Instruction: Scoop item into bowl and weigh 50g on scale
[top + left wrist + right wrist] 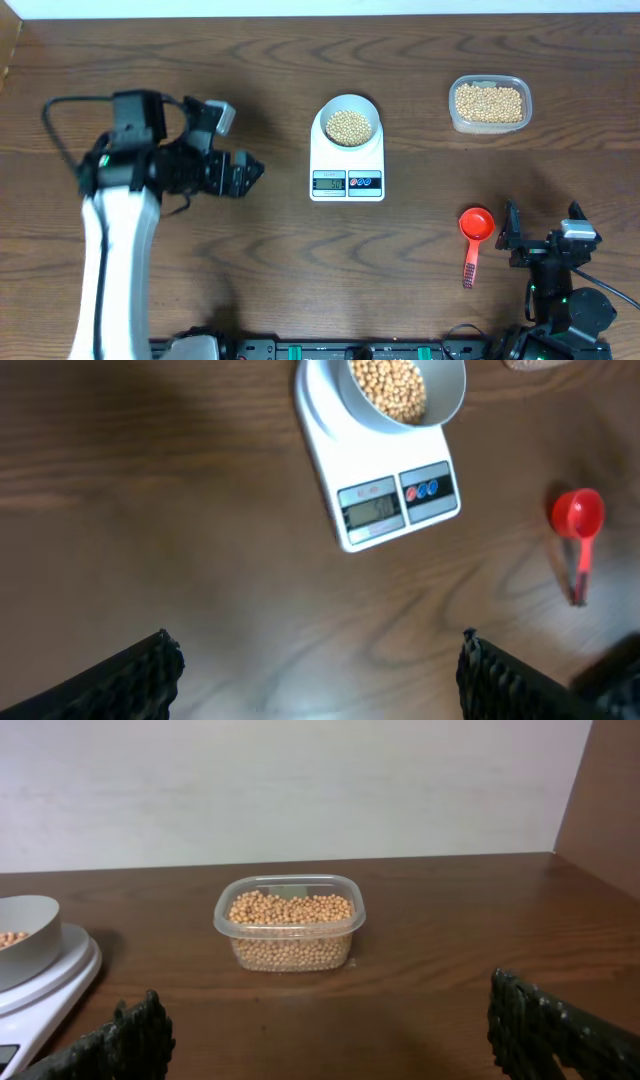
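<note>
Something readable here tbh. The small grey LCD display on the flat white digital kitchen scale reads about 50.

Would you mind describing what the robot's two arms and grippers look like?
The left arm has a long white link with black joints, a looping black cable and a small green light. The right arm is mostly black. The left gripper and right gripper are black, each beside a grey camera block; their fingers have ribbed black pads.

Red scoop lies on wooden table, apart from clear tub
</note>
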Tool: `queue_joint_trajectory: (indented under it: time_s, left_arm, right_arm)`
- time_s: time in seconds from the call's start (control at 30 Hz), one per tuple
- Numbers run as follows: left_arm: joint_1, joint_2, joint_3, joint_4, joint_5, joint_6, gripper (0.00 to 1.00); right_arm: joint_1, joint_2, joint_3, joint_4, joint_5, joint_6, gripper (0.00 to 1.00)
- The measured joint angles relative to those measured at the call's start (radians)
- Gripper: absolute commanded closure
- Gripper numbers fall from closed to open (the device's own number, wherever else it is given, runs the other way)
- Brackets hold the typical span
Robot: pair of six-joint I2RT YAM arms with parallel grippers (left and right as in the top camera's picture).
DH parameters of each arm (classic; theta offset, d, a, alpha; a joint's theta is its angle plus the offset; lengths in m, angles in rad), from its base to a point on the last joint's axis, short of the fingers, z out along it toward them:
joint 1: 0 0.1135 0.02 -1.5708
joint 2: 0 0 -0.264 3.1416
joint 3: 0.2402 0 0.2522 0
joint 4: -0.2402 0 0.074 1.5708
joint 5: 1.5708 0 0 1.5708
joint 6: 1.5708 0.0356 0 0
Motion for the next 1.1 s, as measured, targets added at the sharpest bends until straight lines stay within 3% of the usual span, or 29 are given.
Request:
queue_joint_trajectory:
  time_s: [0.2, 0.4, 0.7, 1.1]
  left_arm:
    - [0.000, -0.269, 0.000, -0.145, -0.157, -0.014, 0.10]
    - [0.000, -0.465, 0.000, -0.207, -0.249, -0.134, 0.10]
    - [0.000, -0.805, 0.001, -0.291, -0.300, -0.173, 0.10]
    - [0.000, -1.027, 0.001, -0.400, -0.302, -0.173, 0.10]
  right_arm:
    - [0.000, 0.000, 0.000, 0.000, 0.002, 0.000, 0.01]
    - [0.002, 0.000, 0.000, 0.000, 0.003, 0.000, 0.01]
    - [0.018, 0.000, 0.000, 0.000, 0.004, 0.000, 0.01]
    - [0.018, 0.000, 0.000, 0.000, 0.004, -0.001, 0.01]
